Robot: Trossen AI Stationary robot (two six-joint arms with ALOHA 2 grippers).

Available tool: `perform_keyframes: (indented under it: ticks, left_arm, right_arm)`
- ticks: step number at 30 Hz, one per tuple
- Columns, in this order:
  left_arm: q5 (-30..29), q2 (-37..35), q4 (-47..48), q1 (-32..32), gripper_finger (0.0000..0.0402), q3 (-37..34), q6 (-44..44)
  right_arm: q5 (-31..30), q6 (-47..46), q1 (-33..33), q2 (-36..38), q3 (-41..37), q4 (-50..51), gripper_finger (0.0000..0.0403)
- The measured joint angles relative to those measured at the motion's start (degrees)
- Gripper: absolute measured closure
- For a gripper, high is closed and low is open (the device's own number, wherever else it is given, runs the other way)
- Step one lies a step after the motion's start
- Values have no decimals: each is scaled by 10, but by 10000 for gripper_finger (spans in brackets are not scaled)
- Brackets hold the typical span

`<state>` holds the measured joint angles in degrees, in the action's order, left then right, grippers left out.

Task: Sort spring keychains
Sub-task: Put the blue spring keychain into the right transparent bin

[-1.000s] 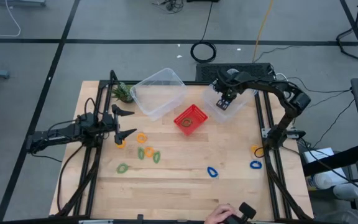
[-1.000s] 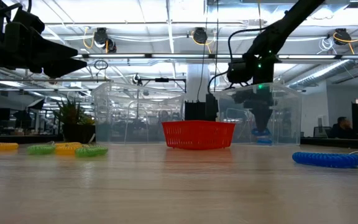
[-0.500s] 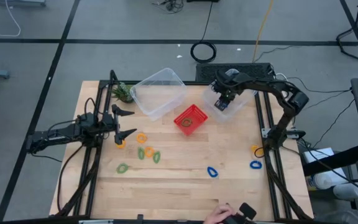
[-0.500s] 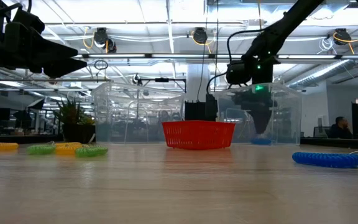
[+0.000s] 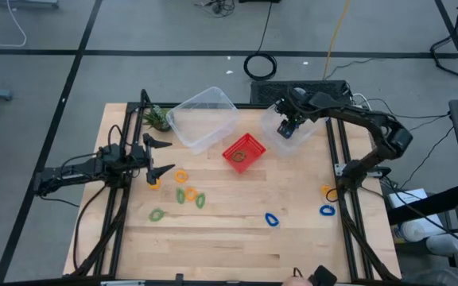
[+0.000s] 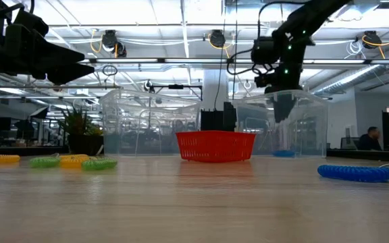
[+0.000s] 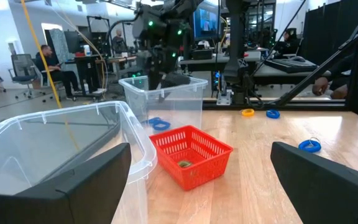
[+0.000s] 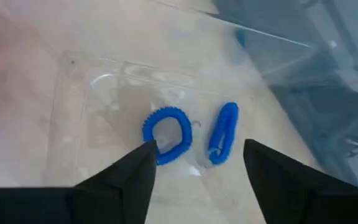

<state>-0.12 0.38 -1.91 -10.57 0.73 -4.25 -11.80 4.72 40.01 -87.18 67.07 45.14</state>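
Table (image 5: 229,238): most spring keychains lie loose here, orange (image 5: 181,176) and green (image 5: 157,214) ones near the left gripper (image 5: 161,156), jaws wide.
Small clear bin (image 8: 104,93): two blue keychains (image 8: 166,134) inside; right gripper (image 8: 197,168) above, jaws apart, empty.
Red basket (image 5: 243,152): one keychain, I judge.

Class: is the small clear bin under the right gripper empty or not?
Not empty: two blue spring keychains lie on the small clear bin's floor.
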Motion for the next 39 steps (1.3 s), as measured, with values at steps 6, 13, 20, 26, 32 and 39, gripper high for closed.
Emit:
perform_keyframes:
  ticks: [6, 13, 20, 26, 32, 39]
  left_arm:
    - [0, 0, 0, 0, 7, 0, 0]
    - [0, 0, 0, 0, 7, 0, 0]
    - [0, 0, 0, 0, 7, 0, 0]
    - [0, 0, 0, 0, 7, 0, 0]
    - [0, 0, 0, 0, 7, 0, 0]
    - [0, 0, 0, 0, 7, 0, 0]
  right_arm:
    - [0, -4, -20, 48, 0, 34, 126]
    - [-2, -11, -46, 95, 0, 51, 38]
    - [-5, -11, -97, 153, 0, 58, 9]
    - [-6, -66, -172, 207, 0, 135, 6]
    - [-3, -178, -256, 251, 0, 229, 7]
    - [-1, -333, -373, 273, 0, 302, 7]
